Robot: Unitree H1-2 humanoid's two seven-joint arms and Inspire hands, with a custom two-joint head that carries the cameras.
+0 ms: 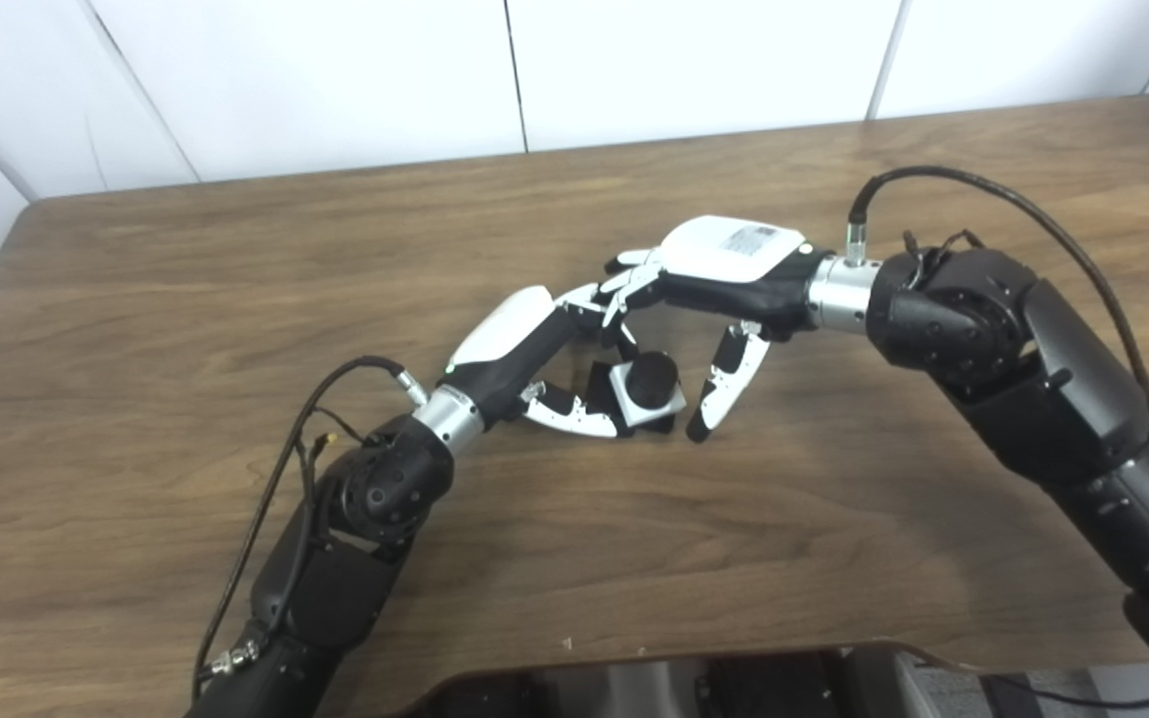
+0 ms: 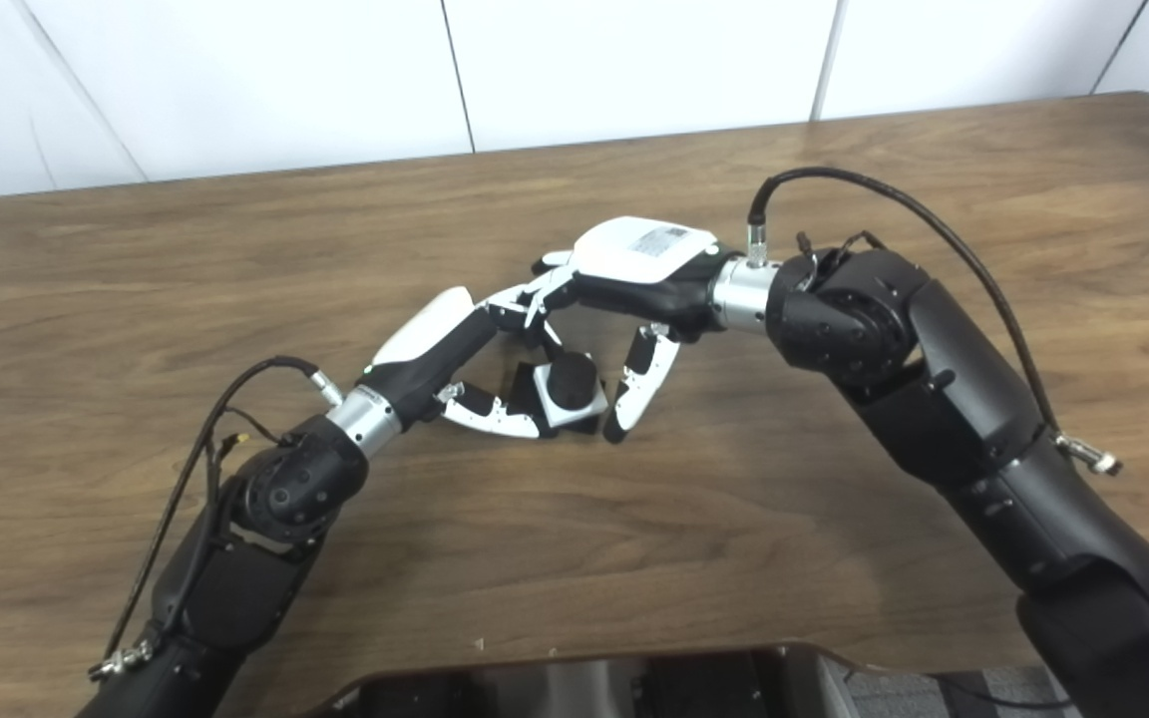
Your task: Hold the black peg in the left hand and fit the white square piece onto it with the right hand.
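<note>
The white square piece (image 1: pixel 672 401) sits around the black peg (image 1: pixel 652 377), whose round end shows through its middle. My left hand (image 1: pixel 535 349) is shut on the peg, with the thumb below the piece and the fingers behind it, just above the wooden table (image 1: pixel 235 279). My right hand (image 1: pixel 719 274) hovers above and to the right, fingers apart. Its thumb (image 1: pixel 724 384) points down a small gap to the right of the piece, and its fingertips overlap my left hand's fingers. The same group shows in the right eye view (image 2: pixel 572 384).
The table's far edge meets a white panelled wall (image 1: pixel 335 80). My dark torso (image 1: pixel 694 683) fills the bottom middle. Cables (image 1: pixel 983 189) loop off both wrists.
</note>
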